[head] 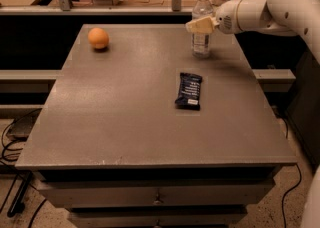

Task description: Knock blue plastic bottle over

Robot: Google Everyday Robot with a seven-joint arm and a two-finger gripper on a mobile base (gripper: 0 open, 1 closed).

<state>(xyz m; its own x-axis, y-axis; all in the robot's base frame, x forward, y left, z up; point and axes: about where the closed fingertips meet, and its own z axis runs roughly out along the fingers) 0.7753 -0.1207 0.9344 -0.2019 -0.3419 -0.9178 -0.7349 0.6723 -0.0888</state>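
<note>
A gray desk holds three things. The blue plastic bottle stands straight up near the far right corner of the desk. It is see-through, with a white cap on top and a pale label around its middle. A white robot arm comes in from the right side. At its end is the gripper, which is tan and points to the left. The gripper is up high, right at the top half of the bottle, just under the neck, and it covers part of the bottle there. It looks like it is against the bottle, but I cannot tell for sure if they touch. The fingers are half open and closing, and they hold nothing. An orange fruit sits near the far left corner, well away from the bottle. A dark blue snack wrapper lies flat on the desk, closer to us than the bottle and a bit to its left. Under the desk top there are drawers.
</note>
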